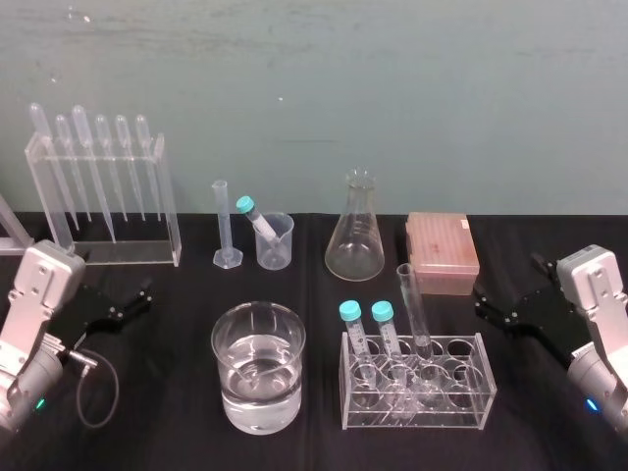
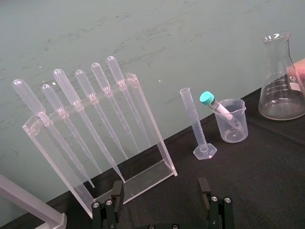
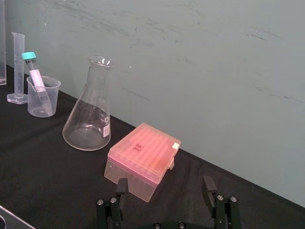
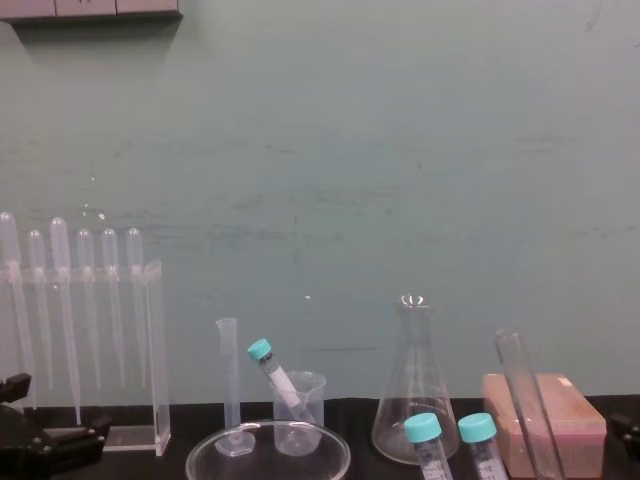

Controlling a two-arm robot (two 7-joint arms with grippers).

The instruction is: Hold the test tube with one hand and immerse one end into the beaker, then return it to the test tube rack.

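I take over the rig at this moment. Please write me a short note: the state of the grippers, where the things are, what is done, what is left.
Left gripper: open, empty, parked left of the beaker.
Right gripper: open, empty, parked right of the rack.
Test tube: upright in the clear rack, beside two teal-capped tubes.
Beaker: partly full of clear liquid, left of the rack.
Done: nothing that shows; the tube is not held.
Left: grasp the tube, dip one end in the beaker, set it in the rack.

Left gripper (image 1: pixel 130 300) and right gripper (image 1: pixel 489 303) low at either side, jaws apparently spread wide apart.
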